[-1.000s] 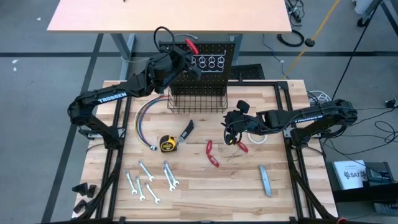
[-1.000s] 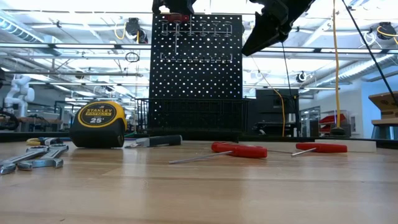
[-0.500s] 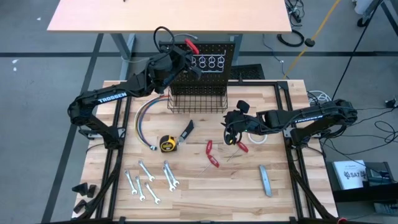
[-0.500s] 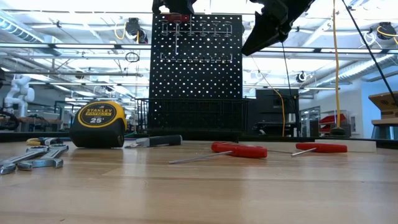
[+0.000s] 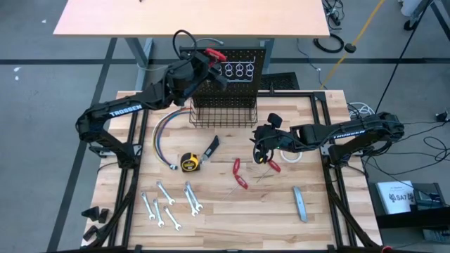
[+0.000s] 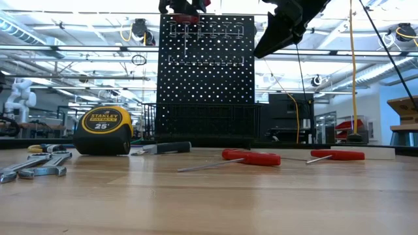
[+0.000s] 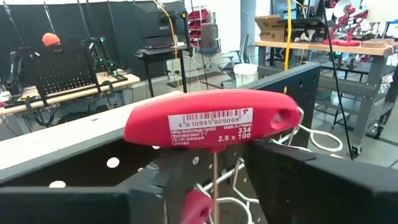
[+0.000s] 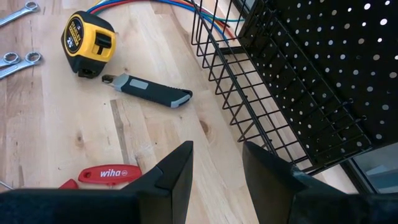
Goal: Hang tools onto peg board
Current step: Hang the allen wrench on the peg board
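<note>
Left wrist view tells you most of it: the red T-handle key [image 7: 214, 124] sits right between your left gripper's [image 7: 211, 180] fingers at the top of the peg board [image 7: 298, 93], shaft hanging down toward the ring holders [image 7: 233, 205]. The jaws look a bit spread with the handle resting across them, but I can't tell if they're touching it or already clear.

Handling-wise it's easy stuff: light, rigid plastic grip on a thin steel shaft, nothing fragile. The handle is smooth and rounded (so it'll want to roll in a loose pinch), so take these across the middle of the red bar, right over the shaft, not out at an end where they'd swing.

Your right gripper [image 8: 217, 168] hangs over the table [image 5: 232, 211] with fingers apart, holding nothing. Just beside it lie three more red keys [image 5: 240, 174], same deal for gripping. The wrenches [image 5: 169, 204] are flat and slick against the wood, probably fiddlier. The tape measure [image 5: 188, 162] is the chunky, heavier one, grab it across the body.
</note>
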You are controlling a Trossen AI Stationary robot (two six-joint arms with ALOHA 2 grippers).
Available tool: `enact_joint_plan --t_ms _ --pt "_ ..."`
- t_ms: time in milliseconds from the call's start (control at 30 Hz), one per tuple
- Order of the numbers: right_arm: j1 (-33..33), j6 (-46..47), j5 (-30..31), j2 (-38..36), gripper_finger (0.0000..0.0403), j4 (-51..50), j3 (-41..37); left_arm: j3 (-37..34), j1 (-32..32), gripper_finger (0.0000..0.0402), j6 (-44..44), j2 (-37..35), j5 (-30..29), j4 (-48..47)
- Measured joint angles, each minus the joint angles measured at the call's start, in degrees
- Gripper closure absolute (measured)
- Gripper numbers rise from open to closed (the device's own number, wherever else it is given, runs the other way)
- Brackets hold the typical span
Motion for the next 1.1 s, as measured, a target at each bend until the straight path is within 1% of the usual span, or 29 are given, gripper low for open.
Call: enact_joint_plan --t_ms 100,433,533,800,1100 --pt "0.0 0.0 0.0 0.0 0.0271 0.0 0.0 1.7 0.0 0.0231 0.0 0.0 0.0 -4.4" --pt "0.0 0.0 0.0 0.0 0.0271 0.2 0.0 7.4 0.0 0.023 -2.9 0.0 0.5 -16.5" --pt "0.0 0.0 0.0 0.0 0.0271 0.2 0.0 8.6 0.0 0.023 -3.0 0.0 0.7 -18.6" --pt "0.0 0.8 0.0 0.0 0.0271 0.2 0.0 9.6 0.2 0.023 -3.0 -0.1 5.1 -23.9" --pt "0.0 1.1 -0.1 0.0 0.0271 0.2 0.0 9.7 0.2 0.023 -2.8 -0.2 9.1 -25.4"
